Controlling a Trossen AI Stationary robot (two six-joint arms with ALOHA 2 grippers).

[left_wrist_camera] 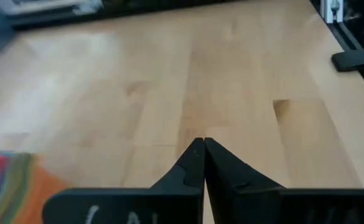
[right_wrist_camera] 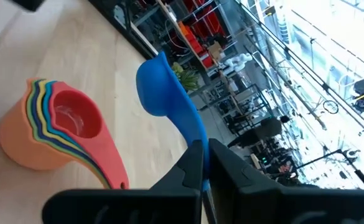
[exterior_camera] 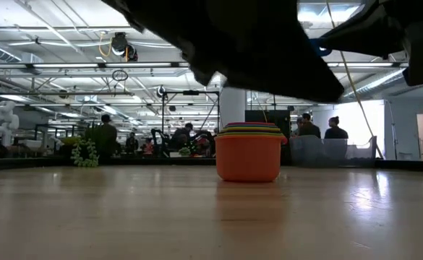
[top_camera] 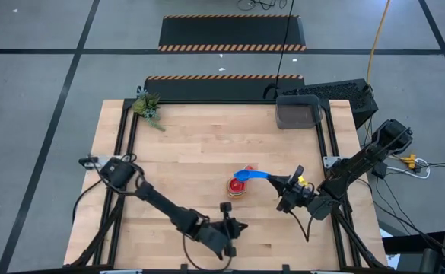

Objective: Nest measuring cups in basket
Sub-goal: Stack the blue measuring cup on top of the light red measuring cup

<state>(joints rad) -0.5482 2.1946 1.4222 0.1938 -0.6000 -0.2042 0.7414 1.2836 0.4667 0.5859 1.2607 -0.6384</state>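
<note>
the nested stack of measuring cups sits on the counter near its middle, orange outermost and red innermost, with coloured rims layered between them; the handles fan out together on one side. the blue cup is not in the stack yet. it hangs just above and beside the red one, held by its handle in the right pincer, whose fingers are pressed together on that handle. in the right wrist view the blue cup is clearly lifted, apart from the stack.

the left pincer is near the front edge of the counter, well apart from the stack, its fingers pressed together on nothing.

the basket stands at the far right corner of the counter, well apart from the cups, and i can see nothing in it.

my reading: the nesting is nearly done, with the blue cup left to seat. the whole stack is not yet in the basket, so the larger part of the move remains.
</note>
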